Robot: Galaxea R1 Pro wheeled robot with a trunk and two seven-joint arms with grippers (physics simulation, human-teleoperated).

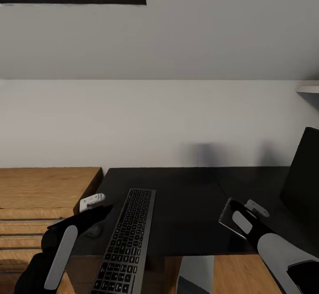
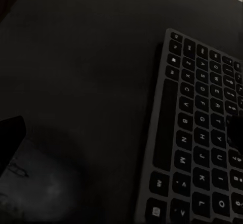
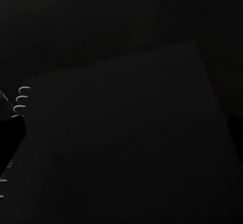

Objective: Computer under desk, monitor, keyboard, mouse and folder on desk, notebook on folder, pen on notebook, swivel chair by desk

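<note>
My head view shows the keyboard point(image 1: 126, 241) on the black desk point(image 1: 186, 205); my right wrist view shows maybe a dark notebook point(image 3: 121, 133). I cannot tell the right pincer's state; the left looks empty.

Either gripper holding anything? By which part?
The right gripper seems to hold a dark notebook across its width, from the ringed edge to the opposite one. Left gripper: empty.
</note>
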